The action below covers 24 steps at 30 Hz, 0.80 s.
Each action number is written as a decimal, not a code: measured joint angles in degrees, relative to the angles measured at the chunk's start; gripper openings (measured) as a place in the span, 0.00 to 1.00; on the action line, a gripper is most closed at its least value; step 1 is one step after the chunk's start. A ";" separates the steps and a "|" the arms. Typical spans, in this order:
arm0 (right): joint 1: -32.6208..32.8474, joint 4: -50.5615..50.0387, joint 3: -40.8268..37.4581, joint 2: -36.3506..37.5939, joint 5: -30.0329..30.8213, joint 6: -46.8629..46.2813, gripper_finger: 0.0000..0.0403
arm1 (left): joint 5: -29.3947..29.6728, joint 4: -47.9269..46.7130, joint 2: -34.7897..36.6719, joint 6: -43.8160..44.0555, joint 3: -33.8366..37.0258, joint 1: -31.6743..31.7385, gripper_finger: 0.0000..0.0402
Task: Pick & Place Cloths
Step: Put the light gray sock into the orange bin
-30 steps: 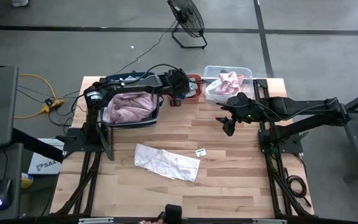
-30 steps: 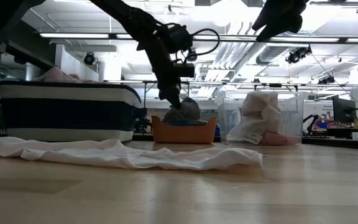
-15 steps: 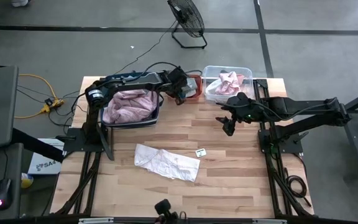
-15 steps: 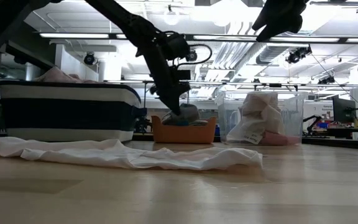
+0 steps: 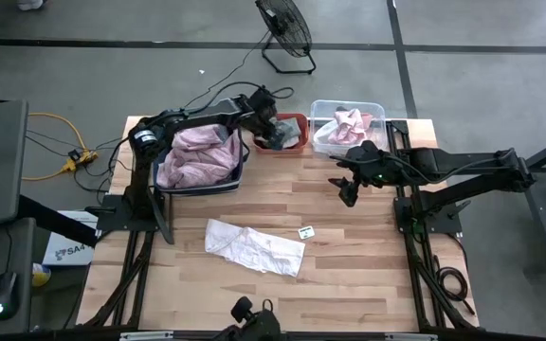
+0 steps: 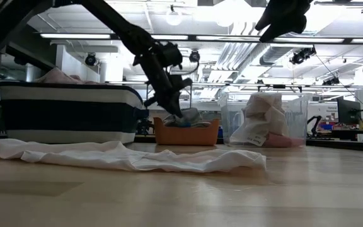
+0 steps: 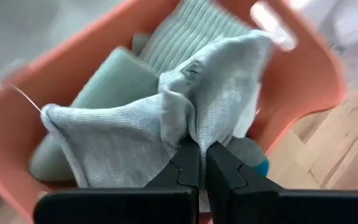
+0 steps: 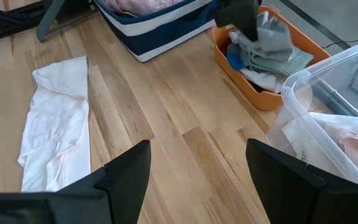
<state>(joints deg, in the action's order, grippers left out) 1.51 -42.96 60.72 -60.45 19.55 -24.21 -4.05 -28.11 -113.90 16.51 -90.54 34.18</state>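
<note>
My orange bin (image 7: 303,81) holds a grey-green cloth (image 7: 135,134); the white cloth (image 5: 254,248) lies on pale wood table (image 5: 368,275); navy-and-white striped basket (image 6: 68,113).

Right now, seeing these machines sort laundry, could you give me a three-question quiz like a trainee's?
1. True or false: the left gripper is shut on the grey-green cloth.
2. The white cloth lies: A) in the orange bin, B) on the table, C) in the clear bin.
3. What fills the striped basket?

Key: 1 true. 2 B. 3 The pale pink cloth.
</note>
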 joint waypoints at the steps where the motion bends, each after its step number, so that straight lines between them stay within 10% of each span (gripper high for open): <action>1: 0.00 0.45 -0.20 0.00 0.02 0.01 0.64 | -0.84 -0.24 -0.49 0.34 0.00 0.23 0.00; 13: 0.01 3.88 -6.07 -0.03 -0.27 -1.01 0.64 | -3.17 1.98 -4.01 0.55 0.02 -0.05 0.05; 24: 0.01 3.86 -6.07 0.00 -0.63 -0.66 0.64 | -4.60 2.06 -3.68 -1.52 0.02 -0.07 0.44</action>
<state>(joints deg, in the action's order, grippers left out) 1.52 -39.09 54.65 -60.45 18.92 -24.86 -8.65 -26.04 -117.58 15.00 -90.52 34.11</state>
